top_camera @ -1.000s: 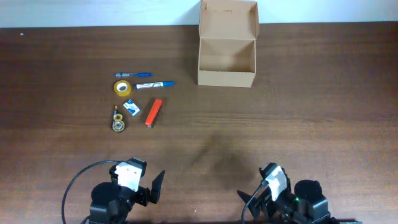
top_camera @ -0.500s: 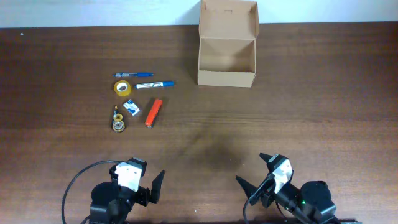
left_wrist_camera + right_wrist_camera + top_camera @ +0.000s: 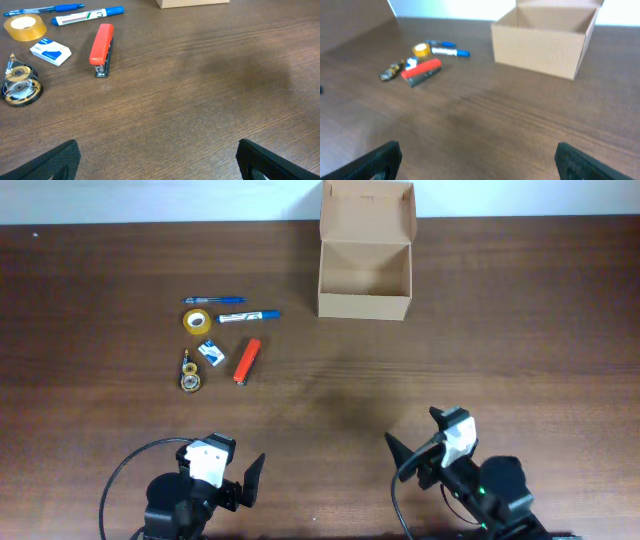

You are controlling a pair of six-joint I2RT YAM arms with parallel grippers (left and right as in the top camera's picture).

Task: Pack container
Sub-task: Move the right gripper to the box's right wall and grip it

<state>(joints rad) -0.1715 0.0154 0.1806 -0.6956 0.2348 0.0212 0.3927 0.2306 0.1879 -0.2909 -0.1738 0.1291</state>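
— Is anything lying inside the plain brown cardboard box (image 3: 363, 306) yet?
— Nothing; it is standing open at the desk's (image 3: 520, 340) far edge. The red stapler (image 3: 247, 361) and yellow tape roll (image 3: 197, 320) are waiting well apart from it; both arms' jaws are gaping, gripping nothing.

setting: an office-type desk station fitted out as a robot test bench. indicators:
- a dark wood-grain counter (image 3: 520, 330), with a plain white surface (image 3: 150, 200) beyond its far edge.
- desk stationery grouped toward the far left of the counter: ballpoint pen (image 3: 214, 300), marker (image 3: 248, 315), tape roll (image 3: 196, 320), red stapler (image 3: 247, 361), small blue and white packet (image 3: 210, 352), correction tape dispenser (image 3: 190, 373).
- an open cardboard box (image 3: 364, 305) at the far edge, near its middle.
- left arm (image 3: 205, 465) and right arm (image 3: 490, 490) at the near edge, with a black cable (image 3: 115, 480) looping beside the left one.
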